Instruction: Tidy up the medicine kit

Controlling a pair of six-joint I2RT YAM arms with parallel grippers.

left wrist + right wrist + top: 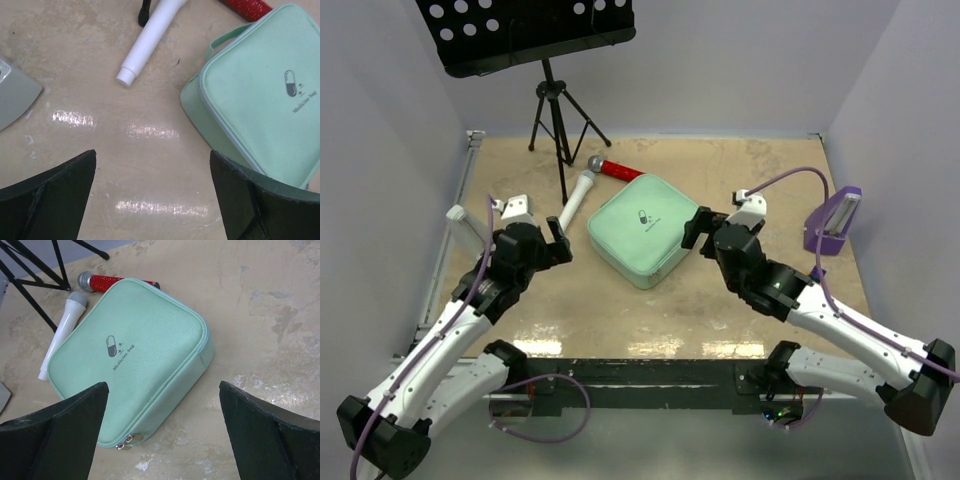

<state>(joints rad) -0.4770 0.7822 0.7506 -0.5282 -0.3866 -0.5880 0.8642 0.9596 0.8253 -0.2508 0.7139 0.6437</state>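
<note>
Black fingers of the left gripper were seen spread wide, with nothing held between them. The medicine kit, a mint-green fabric case, was found lying flat at mid-table, lid up, with its zip run shut and the zip pulls gathered at one corner. The right gripper was likewise noted as fully parted and empty.

Step in hand, as judged: the case was closed and both arms were stood off from it, so either the kit had been finished or a fresh grasp was about to be set up; the frames could not settle which. No loose medicines were seen on the table. If the case is to be opened, it would have to be pinned by one gripper while the small pulls are pinched by the other, and a fine, well-aimed closure would be called for.

Position: the kit was placed between the two grippers. It was near the left gripper, ahead and to its right, but not touched. It was just ahead of the right gripper, its near corner lying between that gripper's open fingers in the wrist view. A white microphone lay beside the kit's left edge, and a purple stand stood well apart at far right.
</note>
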